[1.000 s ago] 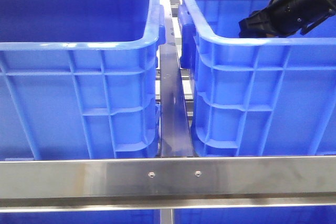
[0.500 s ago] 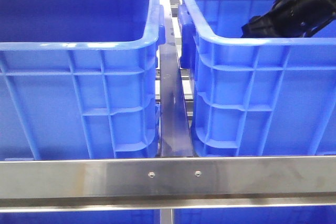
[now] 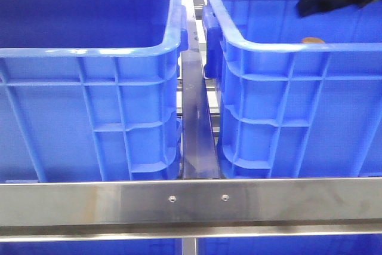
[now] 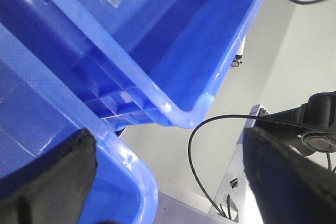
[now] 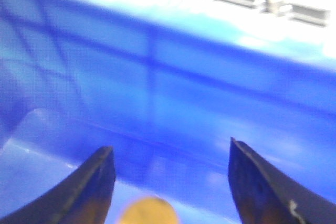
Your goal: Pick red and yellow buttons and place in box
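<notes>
While right gripper (image 5: pixel 170 182) hangs released in right box (image 3: pixel 280 49), yellow button (image 5: pixel 149 211) lies below between its fingers; left gripper (image 4: pixel 168 182) released.

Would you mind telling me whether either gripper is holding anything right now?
Nothing is held: the right gripper is open above the orange-yellow button, and the left gripper is open too.

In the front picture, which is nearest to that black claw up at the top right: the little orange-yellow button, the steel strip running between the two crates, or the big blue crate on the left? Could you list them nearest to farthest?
From the right gripper:
1. Orange-yellow button, just below it, inside the right-hand crate.
2. Steel strip, in the gap between the crates.
3. Left-hand crate, across that gap, on the far left.
</notes>
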Available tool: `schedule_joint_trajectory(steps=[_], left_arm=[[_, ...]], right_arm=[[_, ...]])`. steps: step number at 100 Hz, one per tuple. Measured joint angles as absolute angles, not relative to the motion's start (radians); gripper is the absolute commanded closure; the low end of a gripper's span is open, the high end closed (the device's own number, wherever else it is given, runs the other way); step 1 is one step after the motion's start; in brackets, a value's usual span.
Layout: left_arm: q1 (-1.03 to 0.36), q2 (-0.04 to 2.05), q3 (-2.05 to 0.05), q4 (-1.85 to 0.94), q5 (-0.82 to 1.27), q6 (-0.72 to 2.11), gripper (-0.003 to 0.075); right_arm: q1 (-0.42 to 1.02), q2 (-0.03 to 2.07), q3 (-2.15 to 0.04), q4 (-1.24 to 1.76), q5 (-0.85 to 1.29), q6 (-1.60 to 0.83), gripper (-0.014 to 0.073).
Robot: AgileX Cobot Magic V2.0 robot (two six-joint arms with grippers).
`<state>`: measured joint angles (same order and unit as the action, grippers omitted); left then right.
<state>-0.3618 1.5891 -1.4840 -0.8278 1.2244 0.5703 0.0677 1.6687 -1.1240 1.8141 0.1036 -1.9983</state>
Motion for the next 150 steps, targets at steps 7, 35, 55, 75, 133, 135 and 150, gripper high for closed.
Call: schedule_joint_trajectory(steps=[7, 35, 55, 75, 133, 135, 150], left_arm=[[-0.362, 1.589, -1.484, -0.825, 1.224, 0.57, 0.0175], [-0.362, 1.589, -1.484, -0.823, 1.224, 0.57, 0.0175], [-0.362, 1.589, -1.484, -0.822, 1.224, 0.57, 0.0175], [-0.362, 1.589, -1.484, -0.822, 1.224, 0.57, 0.0175], [-0.362, 1.589, -1.484, -0.822, 1.224, 0.57, 0.0175], [-0.362, 1.589, -1.484, -0.822, 1.224, 0.57, 0.0175], [-0.362, 1.589, -1.484, -0.822, 1.224, 0.57, 0.0175]], right_arm=[[0.068, 1.605, -1.085, 1.816, 0.075, -1.998, 0.026], [0.068, 1.316, -0.899, 1.825, 0.05, -1.987, 0.0656], [0.068, 1.094, -0.754, 1.825, 0.05, -1.965, 0.0661], [0.068, 0.867, -0.589, 1.825, 0.05, -1.963, 0.0661], [0.068, 0.331, -0.281, 1.825, 0.056, -1.961, 0.0661], [0.068, 0.328, -0.279, 1.825, 0.055, -1.961, 0.0661], [0.068, 0.325, -0.271, 1.825, 0.055, -1.961, 0.0661]])
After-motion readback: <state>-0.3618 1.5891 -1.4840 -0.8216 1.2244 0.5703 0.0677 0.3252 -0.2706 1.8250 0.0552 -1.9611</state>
